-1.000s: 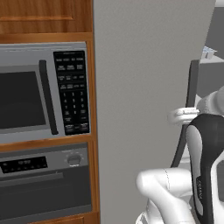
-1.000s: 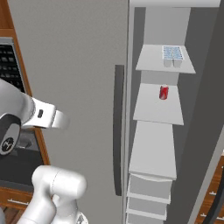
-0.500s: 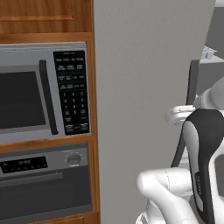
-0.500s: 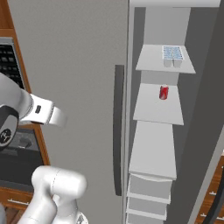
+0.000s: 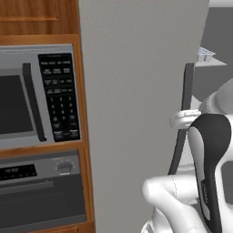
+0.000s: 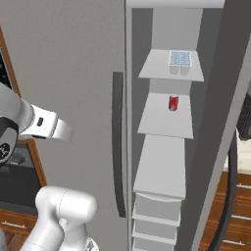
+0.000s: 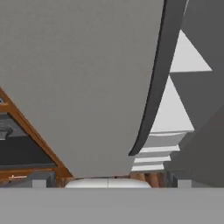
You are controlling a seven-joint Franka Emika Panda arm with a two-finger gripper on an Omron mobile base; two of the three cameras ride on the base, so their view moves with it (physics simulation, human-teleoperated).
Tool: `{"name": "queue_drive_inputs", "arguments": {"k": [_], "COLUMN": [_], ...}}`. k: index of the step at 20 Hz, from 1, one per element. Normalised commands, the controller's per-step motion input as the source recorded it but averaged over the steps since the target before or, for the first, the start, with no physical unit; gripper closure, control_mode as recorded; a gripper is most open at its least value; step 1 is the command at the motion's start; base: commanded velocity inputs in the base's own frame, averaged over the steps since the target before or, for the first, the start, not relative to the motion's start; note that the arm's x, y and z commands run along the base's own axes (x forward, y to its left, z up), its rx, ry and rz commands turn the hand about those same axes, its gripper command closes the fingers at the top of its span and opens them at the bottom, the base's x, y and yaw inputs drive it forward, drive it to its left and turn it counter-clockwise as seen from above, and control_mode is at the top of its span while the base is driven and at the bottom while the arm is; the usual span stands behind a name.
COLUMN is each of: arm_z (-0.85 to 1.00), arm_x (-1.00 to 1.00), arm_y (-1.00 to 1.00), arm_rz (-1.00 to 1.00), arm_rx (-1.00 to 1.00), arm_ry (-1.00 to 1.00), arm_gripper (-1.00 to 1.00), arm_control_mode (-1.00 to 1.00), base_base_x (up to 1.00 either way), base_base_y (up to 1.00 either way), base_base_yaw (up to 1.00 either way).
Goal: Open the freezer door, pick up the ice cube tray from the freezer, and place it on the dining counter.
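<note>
The ice cube tray (image 6: pixel 180 59) lies on the top shelf (image 6: pixel 157 66) of the freezer (image 6: pixel 169 34), well apart from the pincer (image 7: pixel 109 184) and above it, past the door's edge. One shelf lower stands a small red can (image 6: pixel 173 103), and pale drawers (image 6: pixel 157 208) sit at the bottom of the compartment. The freezer door (image 6: pixel 73 73) stands swung open enough to bare the shelves. The closed neighbouring door's long dark handle (image 7: pixel 153 87) runs just ahead of the pincer, to one side. The pincer is spread wide and holds nothing, facing the flat grey door face from nearby. Beyond the door's far side sit a microwave (image 5: pixel 36 95) and an oven (image 5: pixel 41 191) in wood cabinetry.
</note>
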Motion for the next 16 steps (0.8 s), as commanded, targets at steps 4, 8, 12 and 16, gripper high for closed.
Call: {"name": "queue_drive_inputs", "arguments": {"k": [4, 8, 12, 16], "arm_z": [0.00, 0.00, 0.00, 0.00], "arm_x": [0.00, 0.00, 0.00, 0.00], "arm_y": [0.00, 0.00, 0.00, 0.00], "arm_rz": [0.00, 0.00, 0.00, 0.00], "arm_rx": [0.00, 0.00, 0.00, 0.00], "arm_ry": [0.00, 0.00, 0.00, 0.00], "arm_gripper": [-1.00, -1.00, -1.00, -1.00], "arm_control_mode": [1.00, 1.00, 1.00, 1.00], "base_base_x": [0.10, 0.28, 0.56, 0.66], "base_base_y": [-0.89, -0.71, -0.41, -0.38], "base_base_yaw": [0.00, 0.01, 0.00, 0.00]}}
